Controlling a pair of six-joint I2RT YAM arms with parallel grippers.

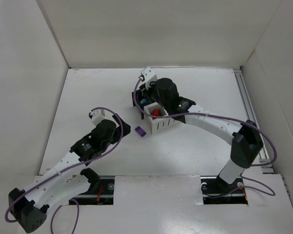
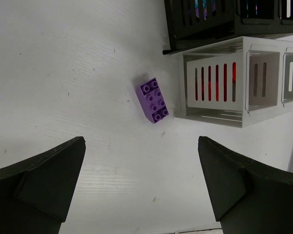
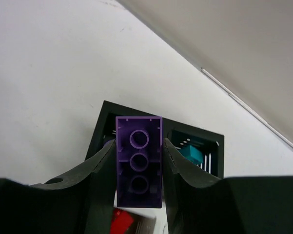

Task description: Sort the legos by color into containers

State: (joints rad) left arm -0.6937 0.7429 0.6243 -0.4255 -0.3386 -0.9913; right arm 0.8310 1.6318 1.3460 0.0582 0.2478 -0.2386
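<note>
My right gripper (image 3: 139,144) is shut on a purple brick (image 3: 139,168), held hollow side toward the camera above the black bin (image 3: 98,130). A teal brick (image 3: 191,155) lies in that bin's right compartment, and something purple shows in the left one. A red piece (image 3: 121,222) lies in the white bin (image 1: 162,126). In the top view the right gripper (image 1: 144,97) hovers over the black bin (image 1: 136,101). A second purple brick (image 2: 152,100) lies studs up on the table left of the white bin (image 2: 219,109). My left gripper (image 2: 141,141) is open and empty, short of that brick.
The two bins stand side by side near the table's middle, the black bin (image 2: 205,29) behind the white one. White walls enclose the table on the left, back and right. A metal rail (image 1: 251,117) runs along the right edge.
</note>
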